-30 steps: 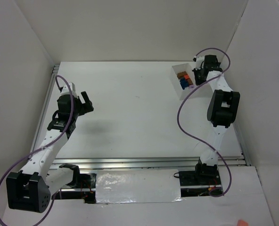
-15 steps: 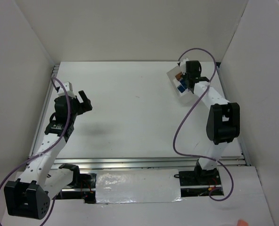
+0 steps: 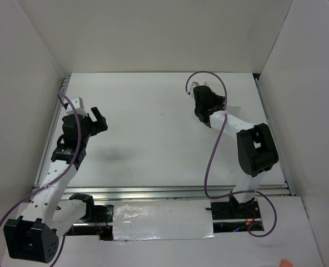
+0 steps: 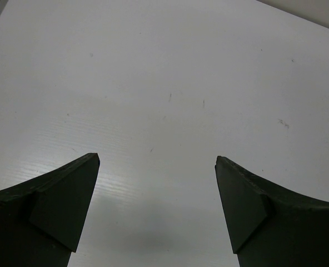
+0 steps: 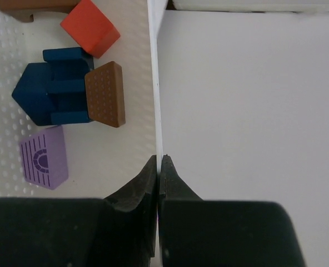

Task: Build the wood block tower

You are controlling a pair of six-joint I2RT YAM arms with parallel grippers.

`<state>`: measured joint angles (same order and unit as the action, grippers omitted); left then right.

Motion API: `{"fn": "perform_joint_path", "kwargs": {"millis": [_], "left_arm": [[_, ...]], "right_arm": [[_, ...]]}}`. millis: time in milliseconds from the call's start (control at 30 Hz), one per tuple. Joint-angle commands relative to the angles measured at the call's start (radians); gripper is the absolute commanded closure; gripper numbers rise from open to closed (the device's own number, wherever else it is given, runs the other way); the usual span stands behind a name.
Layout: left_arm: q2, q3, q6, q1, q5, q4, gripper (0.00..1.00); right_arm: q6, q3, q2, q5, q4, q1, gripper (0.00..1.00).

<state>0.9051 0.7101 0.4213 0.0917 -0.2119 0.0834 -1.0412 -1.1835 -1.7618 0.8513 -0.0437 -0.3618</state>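
**A:** Entry one, the right tool [image 5: 159, 162]: what is it doing?

**B:** It is pinching fully closed on the thin side wall of the clear tray [image 5: 155, 67]. A second ago it was standing slightly apart at that wall.

**A:** Entry two, the tray's place?

**B:** It is moving. A moment ago it was sitting in the far right corner of the counter [image 5: 237, 111]. Now the right arm is moving it near the same spot. I cannot tell whether it is sliding or being lifted.

**A:** Entry three, the wood blocks [image 5: 70, 83]?

**B:** They are riding loose inside the tray, unstacked:
- red block [image 5: 89, 26]
- blue block [image 5: 53, 89], with the brown-orange block [image 5: 104, 93] touching it
- pale purple block [image 5: 44, 157], nearest the tool
- a further brown piece, showing only at the frame's edge

**A:** Entry four, the left tool [image 4: 156, 161]?

**B:** It is hanging wide open over bare counter on the left and holding nothing, as before. Its arm is only shifting a little.

**A:** What is this meaning for the task?

**B:** By my reading, the tray is being handled with the blocks still in it. No block is being picked yet, so the building is not yet begun.
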Motion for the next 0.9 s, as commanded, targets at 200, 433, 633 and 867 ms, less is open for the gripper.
{"fn": "perform_joint_path", "kwargs": {"millis": [200, 433, 633, 867], "left_arm": [[0.008, -0.009, -0.004, -0.007, 0.009, -0.042, 0.01], [0.002, -0.031, -0.010, -0.007, 0.048, -0.068, 0.01], [0.005, -0.044, -0.006, -0.007, 0.062, -0.073, 0.01], [0.003, -0.066, -0.021, -0.006, 0.144, -0.131, 0.01]], "right_arm": [[-0.508, 0.088, -0.030, 0.311, -0.539, -0.104, 1.00], [-0.496, 0.093, -0.076, 0.362, -0.364, -0.173, 0.99], [-0.464, 0.127, -0.090, 0.351, -0.233, -0.233, 0.99], [-0.582, 0.160, -0.088, 0.405, -0.171, -0.275, 1.00]]}}
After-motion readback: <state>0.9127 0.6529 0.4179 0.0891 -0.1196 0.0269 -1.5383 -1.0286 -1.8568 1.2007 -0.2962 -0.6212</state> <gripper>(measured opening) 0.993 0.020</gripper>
